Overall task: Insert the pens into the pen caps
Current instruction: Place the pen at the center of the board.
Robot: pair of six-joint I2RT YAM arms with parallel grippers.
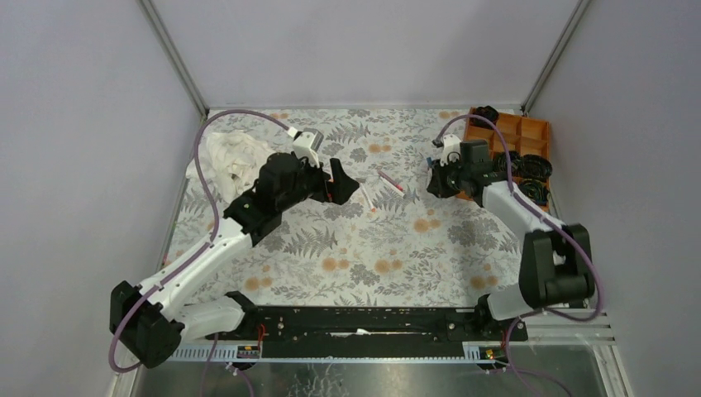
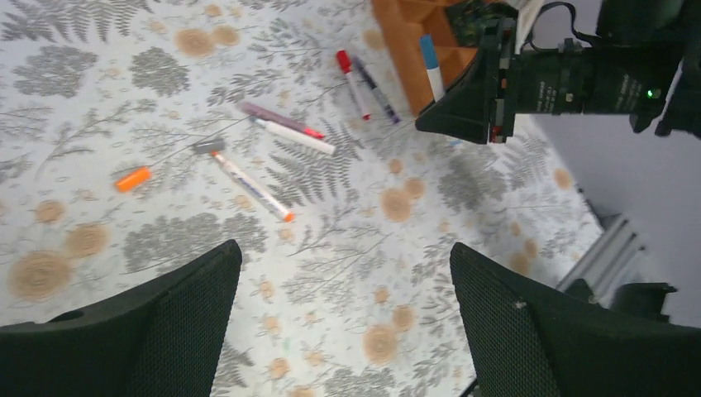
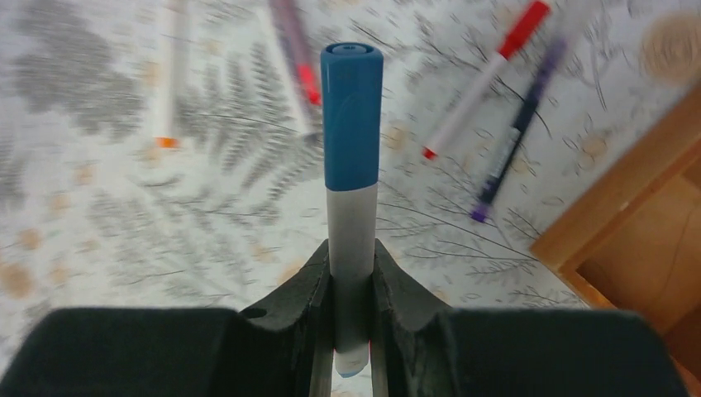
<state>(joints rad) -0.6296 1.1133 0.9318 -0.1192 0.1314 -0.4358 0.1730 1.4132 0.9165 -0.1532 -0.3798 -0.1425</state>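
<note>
On the table [image 1: 372, 240], pens [image 2: 252, 186] lie left of the tray [image 1: 529, 128], two just beside it; a cap [image 2: 132, 179] lies farther from it, a cloth [image 1: 227, 153] farthest left.

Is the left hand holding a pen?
No, the left hand is open and empty; the pens lie loose on the table.
</note>
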